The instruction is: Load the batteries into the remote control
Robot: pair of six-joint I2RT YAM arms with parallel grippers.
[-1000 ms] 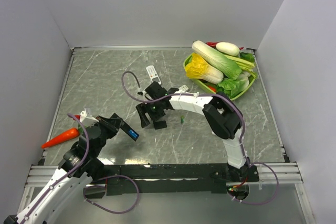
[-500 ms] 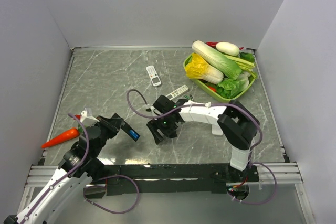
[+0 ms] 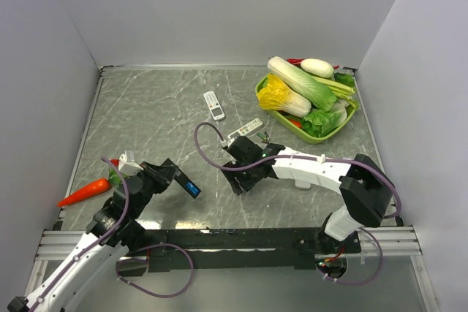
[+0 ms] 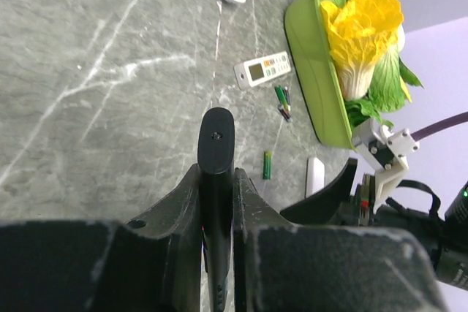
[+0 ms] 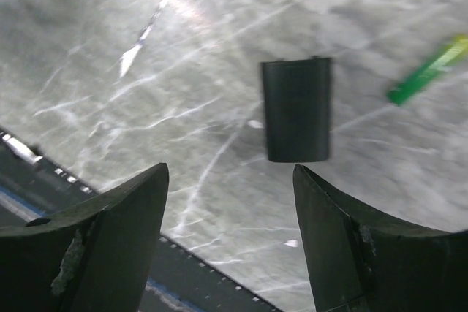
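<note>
My left gripper (image 4: 217,180) is shut on a black remote control (image 4: 216,144), held edge-up above the table; in the top view the left gripper (image 3: 175,178) is at the lower left and the remote's (image 3: 186,185) end shows blue. A green battery (image 4: 268,164) lies on the table beyond it, with more batteries (image 4: 282,103) beside a white remote (image 4: 263,69). My right gripper (image 5: 230,177) is open above the table, nothing between its fingers. A black rectangular cover (image 5: 296,109) lies flat just ahead of it, a green battery (image 5: 428,71) to its right. In the top view the right gripper (image 3: 240,179) is at mid table.
A green tray (image 3: 265,101) of cabbage and other vegetables stands at the back right. A second white remote (image 3: 213,105) lies further back. A carrot (image 3: 84,191) lies at the left edge. A small white piece (image 4: 314,175) lies near the green battery.
The right arm has swung right and toward the near edge, uncovering more of one white remote; its jaws have narrowed a little. The left gripper keeps the black remote and has barely shifted.
</note>
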